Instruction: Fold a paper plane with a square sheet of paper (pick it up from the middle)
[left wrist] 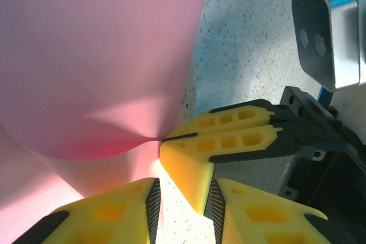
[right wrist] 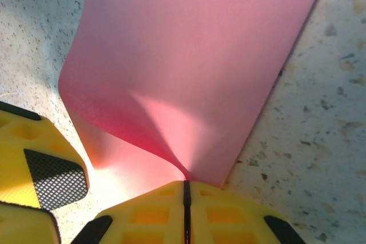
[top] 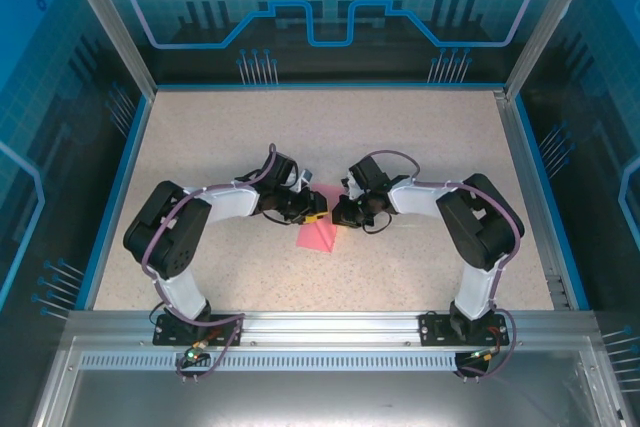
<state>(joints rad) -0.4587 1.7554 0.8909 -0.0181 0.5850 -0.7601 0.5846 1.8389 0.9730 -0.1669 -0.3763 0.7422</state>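
Right wrist view: my right hand (right wrist: 184, 186) is clamped on one edge of the thin pink-red square paper sheet (right wrist: 189, 44), which curls off the speckled surface (right wrist: 320, 130) between both arms. Left hand (left wrist: 184, 191) gapes empty just beside. Tugging that small pinch could tear it.

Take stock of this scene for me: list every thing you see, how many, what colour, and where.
Thin pink-red paper sheet: one, pink-red, middle of the table, curling up at the pinched spot.
Speckled tabletop: one, beige with a blue border, under both arms.
Printed wall panels: three sides, blue, around the table.
Aluminium rail: one, silver, near edge, carrying the arm bases.
Wrist camera housings: two, silver, one on each arm.
Left gripper: one, yellow fingers, open, beside the paper.
Right gripper: one, yellow fingers, shut on the paper.
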